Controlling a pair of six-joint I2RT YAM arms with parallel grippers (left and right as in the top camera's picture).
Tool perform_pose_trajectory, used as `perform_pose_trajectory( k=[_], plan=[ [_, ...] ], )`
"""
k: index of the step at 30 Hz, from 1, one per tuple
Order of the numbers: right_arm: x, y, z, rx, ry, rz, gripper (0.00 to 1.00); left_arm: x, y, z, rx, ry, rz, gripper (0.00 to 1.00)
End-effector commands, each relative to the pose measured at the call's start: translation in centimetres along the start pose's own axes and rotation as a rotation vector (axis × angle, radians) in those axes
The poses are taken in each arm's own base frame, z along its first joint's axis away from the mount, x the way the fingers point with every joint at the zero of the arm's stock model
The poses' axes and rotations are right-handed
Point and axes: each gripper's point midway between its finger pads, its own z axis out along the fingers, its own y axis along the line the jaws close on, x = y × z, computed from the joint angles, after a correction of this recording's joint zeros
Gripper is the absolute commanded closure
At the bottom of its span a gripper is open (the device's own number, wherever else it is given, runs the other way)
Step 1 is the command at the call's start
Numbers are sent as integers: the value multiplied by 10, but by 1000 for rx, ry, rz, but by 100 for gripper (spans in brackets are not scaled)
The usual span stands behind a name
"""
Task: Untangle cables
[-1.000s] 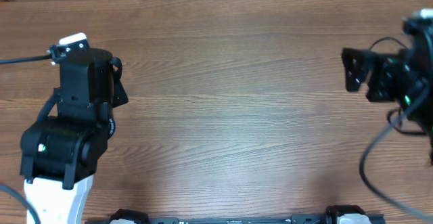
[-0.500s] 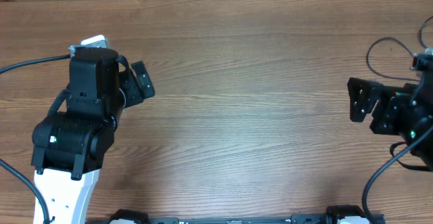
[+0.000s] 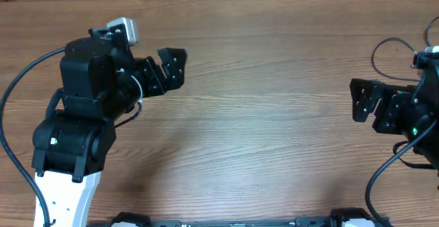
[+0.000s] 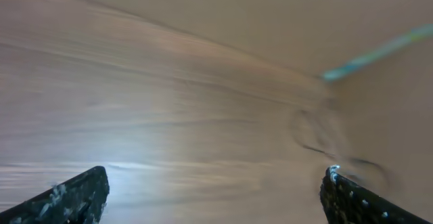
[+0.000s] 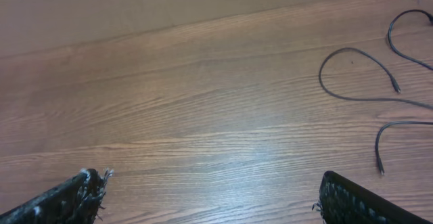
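Thin black cables lie as loose curvy strands on the wooden table at the right of the right wrist view: one open loop (image 5: 357, 74), another strand (image 5: 404, 29) behind it, and a third (image 5: 396, 130) nearer, each ending in a small plug. My right gripper (image 5: 210, 178) is open over bare wood, well left of them; in the overhead view the right gripper (image 3: 355, 100) points left. My left gripper (image 3: 180, 68) is open with nothing between its fingers. The left wrist view is motion-blurred; the left gripper (image 4: 216, 176) spans bare table, with faint dark curves (image 4: 318, 132) beyond.
The wooden table (image 3: 260, 131) fills the overhead view, and the loose cords show on it there. The right arm's own thicker wiring (image 3: 387, 49) loops above its wrist. A plain wall (image 5: 135, 7) rises behind the table's far edge.
My left gripper has gone from shut to open and has swung right and forward over the table. The right arm has shifted slightly down and stays open.
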Motion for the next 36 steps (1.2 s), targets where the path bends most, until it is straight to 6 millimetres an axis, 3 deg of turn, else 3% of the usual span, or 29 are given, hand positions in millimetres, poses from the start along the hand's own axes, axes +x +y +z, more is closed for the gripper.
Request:
perform_pose_trajectory(
  k=[1,7,10,14,18,23,28,32,36],
  plan=[
    [0,-1,1,7,0,1,0,8,-24,-3,138,63,-93,0],
    [0,-1,1,7,0,2,0,-7,-3,-1,34,-19,-80,0],
    [0,-1,1,7,0,2,0,-22,-8,-14,41,-99,68,0],
    [0,-1,1,7,0,1,0,-50,-25,-59,22,-313,307,0],
    [0,-1,1,7,0,1,0,-63,-7,-109,-157,-478,361,0],
    [0,-1,1,7,0,1,0,-53,19,-178,-337,-644,321,0],
    [0,-1,1,7,0,2,0,-27,44,-220,-445,-756,323,0],
    [0,-1,1,7,0,1,0,-3,70,-228,-480,-858,293,0],
    [0,-1,1,7,0,1,0,9,90,-203,-476,-888,288,0]
  ],
)
